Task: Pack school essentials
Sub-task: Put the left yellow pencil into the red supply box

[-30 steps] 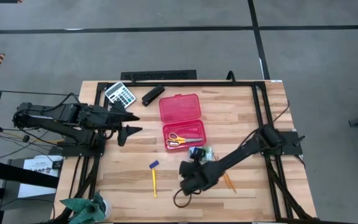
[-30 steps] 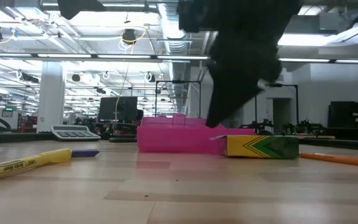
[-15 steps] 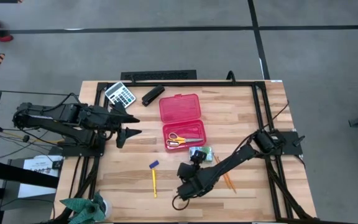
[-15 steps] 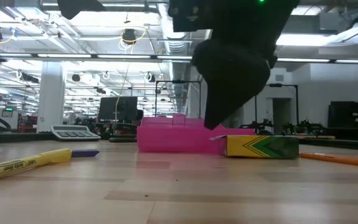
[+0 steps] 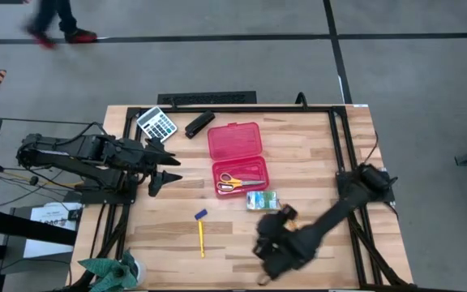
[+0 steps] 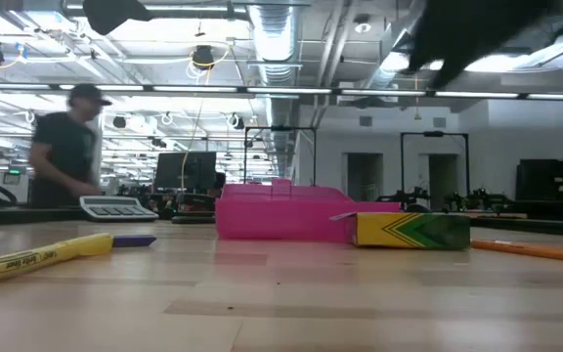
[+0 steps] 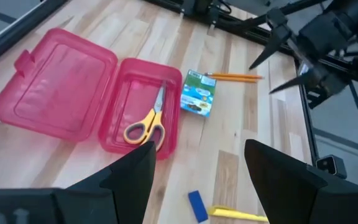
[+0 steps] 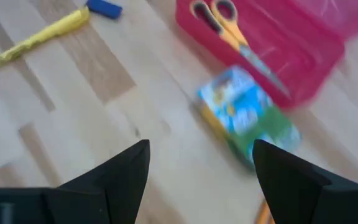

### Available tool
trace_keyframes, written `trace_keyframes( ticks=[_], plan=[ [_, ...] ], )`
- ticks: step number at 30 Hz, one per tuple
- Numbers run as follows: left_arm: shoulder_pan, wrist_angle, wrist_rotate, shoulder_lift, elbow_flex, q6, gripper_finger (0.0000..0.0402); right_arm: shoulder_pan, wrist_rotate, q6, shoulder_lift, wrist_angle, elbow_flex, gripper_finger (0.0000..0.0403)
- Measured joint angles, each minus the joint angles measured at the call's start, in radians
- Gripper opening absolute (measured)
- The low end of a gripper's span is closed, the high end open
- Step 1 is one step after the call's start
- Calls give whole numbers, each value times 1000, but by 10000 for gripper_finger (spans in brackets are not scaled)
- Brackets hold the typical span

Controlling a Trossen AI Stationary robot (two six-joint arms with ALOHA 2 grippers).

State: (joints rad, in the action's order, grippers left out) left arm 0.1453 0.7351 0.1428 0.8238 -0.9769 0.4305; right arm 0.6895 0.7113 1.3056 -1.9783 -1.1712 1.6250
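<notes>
An open pink case (image 5: 237, 158) lies mid-table, with yellow-handled scissors (image 5: 232, 182) in its near half. A green-and-white packet (image 5: 262, 200) lies flat just beside the case's near edge. A tiny blue piece (image 5: 201, 214) and a yellow pen (image 5: 201, 237) lie to the left of the packet. Two orange pencils (image 7: 235, 77) lie to the right of the packet, mostly under my right arm in the high view. My right gripper (image 5: 264, 253) hangs open above the table's near edge, holding nothing. My left gripper (image 5: 173, 167) waits open at the left side, raised.
A grey calculator (image 5: 156, 123) and a black stapler (image 5: 199, 124) lie at the far left corner. Black frame rails (image 5: 339, 138) run along the table's right and far sides. A green crumpled thing (image 5: 104, 272) sits off the near left corner. A person (image 6: 66, 147) passes behind the table.
My right gripper has risen from just above the table near the packet and swung toward the near right, rolling about its own axis; it has left the low view almost wholly. It stays open. Nothing on the table has moved.
</notes>
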Motion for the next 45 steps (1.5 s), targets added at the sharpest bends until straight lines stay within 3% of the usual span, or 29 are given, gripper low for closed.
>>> trace_keyframes(
  ticks=[8, 14, 19, 26, 37, 45],
  plan=[
    [0, 0, 32, 0, 0, 4, 242, 199, 25, 538, 101, 92, -356, 285],
    [0, 0, 91, 0, 0, 32, 242, 313, 10, 779, 92, 172, -519, 284],
    [0, 0, 140, 0, 0, 60, 242, 375, 6, 891, 92, 269, -628, 284],
    [-1, 0, 153, 0, 0, 91, 242, 388, 49, 859, 93, 393, -674, 284],
    [-1, 0, 157, 0, 0, 116, 242, 371, 69, 840, 94, 382, -714, 284],
    [-1, 0, 161, 0, 0, 116, 242, 359, 27, 789, 93, 365, -729, 283]
  ],
)
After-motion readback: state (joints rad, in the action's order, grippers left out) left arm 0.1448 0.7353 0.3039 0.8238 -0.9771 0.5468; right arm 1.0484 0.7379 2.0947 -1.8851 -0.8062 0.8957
